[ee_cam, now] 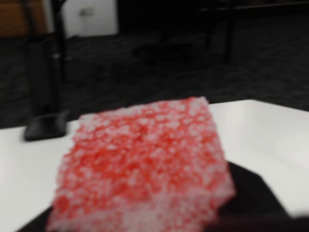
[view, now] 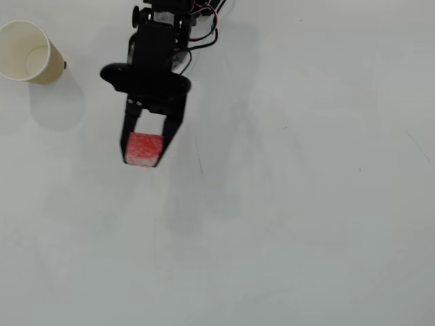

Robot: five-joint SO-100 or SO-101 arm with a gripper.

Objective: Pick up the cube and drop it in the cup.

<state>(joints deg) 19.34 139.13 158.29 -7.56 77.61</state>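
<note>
You are holding the cube (view: 144, 149) between the two fingers of the hand (view: 143, 153), which is clamping it from the left and right sides as the overhead view shows them, so the red block is sitting near the fingertips rather than deep in the grip. Whether it is raised off the counter (view: 306, 204) cannot be told for certain from above, though the wrist view, where the cube (ee_cam: 142, 166) is filling most of the picture with the counter (ee_cam: 270, 125) stretching away behind it, is suggesting it is lifted and tilted. Its speckled, white-flecked, slightly see-through surface is looking like foam or sponge, so you are probably dealing with something very light and a little soft, not fragile and not slippery; a moderate squeeze on two opposite flat faces, as you are doing now, is likely the right hold. Because it is being held close to the tips, a quick swing could be working it loose. The cup (view: 28, 52) is standing upright, well apart from the hand, toward the upper left of the overhead view, its mouth wider than the cube.
</note>
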